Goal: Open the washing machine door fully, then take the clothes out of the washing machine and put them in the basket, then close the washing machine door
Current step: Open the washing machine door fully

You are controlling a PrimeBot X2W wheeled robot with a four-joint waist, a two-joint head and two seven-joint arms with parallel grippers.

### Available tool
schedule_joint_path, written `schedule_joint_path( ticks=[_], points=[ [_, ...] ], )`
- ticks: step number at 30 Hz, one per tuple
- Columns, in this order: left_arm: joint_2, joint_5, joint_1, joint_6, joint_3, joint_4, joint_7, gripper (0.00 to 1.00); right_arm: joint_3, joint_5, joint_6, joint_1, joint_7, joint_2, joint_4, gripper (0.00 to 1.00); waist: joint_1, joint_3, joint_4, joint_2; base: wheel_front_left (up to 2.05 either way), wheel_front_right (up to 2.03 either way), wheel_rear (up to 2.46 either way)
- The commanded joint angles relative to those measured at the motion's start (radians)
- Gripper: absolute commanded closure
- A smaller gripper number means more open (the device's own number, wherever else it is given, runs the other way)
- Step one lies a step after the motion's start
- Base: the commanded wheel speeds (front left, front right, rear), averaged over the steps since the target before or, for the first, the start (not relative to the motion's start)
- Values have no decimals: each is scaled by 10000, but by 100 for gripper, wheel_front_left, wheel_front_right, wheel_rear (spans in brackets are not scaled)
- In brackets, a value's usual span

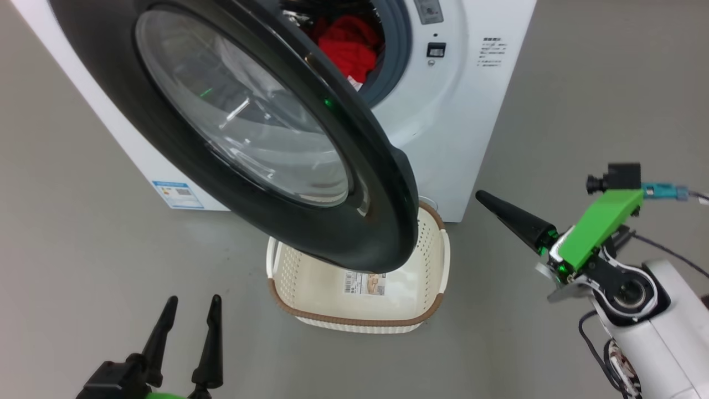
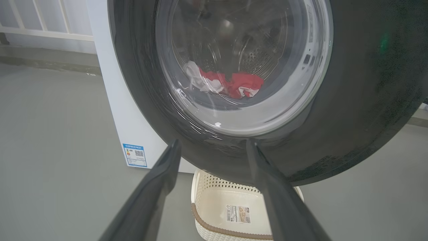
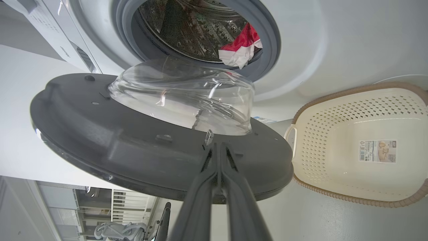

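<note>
While the two grippers sit nearest the head camera, they differ in state. The left gripper [image 1: 193,300] at the lower left has its two long dark fingers spread wide apart with nothing between them, hovering over bare grey floor. The right gripper [image 1: 483,197] at the right has its two fingers pressed together into a single point and holds nothing. That point aims toward the door's edge, with a strip of floor showing between them.

Beyond the grippers stands one small cream plastic rectangular basket [image 1: 354,320] with perforated sides and a brown woven-look rim. It rests on the floor just in front of the machine. One sticker [image 1: 365,282] lies on its bottom and no garment is inside.

Above the basket hangs one large round washing machine door [image 1: 382,221] with a glossy black rim and a bulging clear glass window. It is swung partway out and overlaps the basket's far half in the head view. In the right wrist view, the shut fingers [image 3: 207,187] point at its dark inner face beside a small metal latch.

Behind it is one big white front-loading washing machine [image 1: 443,138], with one blue label [image 1: 178,194] low on its front. Farthest back, one heap of bright red clothes with white panels [image 1: 349,47] lies in the steel drum. How many garments it holds cannot be told.
</note>
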Motion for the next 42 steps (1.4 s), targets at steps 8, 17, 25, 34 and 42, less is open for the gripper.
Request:
schedule_joint_path(
  ticks=[8, 17, 25, 34, 42],
  points=[
    [146, 165, 108, -99, 489, -204, -92, 0, -217, -97, 52, 1201, -709, -162, -390, 0, 0, -237, -393, -1, 0, 0, 0],
    [146, 172, 249, -134, 654, -208, -92, 0, -317, -314, 52, 2648, -1729, -186, -713, 0, 0, -381, -709, -1, 0, 0, 0],
    [146, 113, 244, -147, 739, -212, -92, 0, -274, -781, 52, 3465, -3118, -86, -722, 0, 0, -273, -952, -1, 0, 0, 0],
    [146, 118, 173, -155, 778, -196, -92, 0, 403, -1803, 52, 3675, -4836, -288, -469, 0, 0, -166, -1067, -1, 0, 0, 0],
    [146, 133, 182, -159, 794, -165, -92, 0, 1782, -3864, 52, 3512, -6988, -879, 543, 0, 0, -167, -1150, -1, 0, 0, 0]
  ],
)
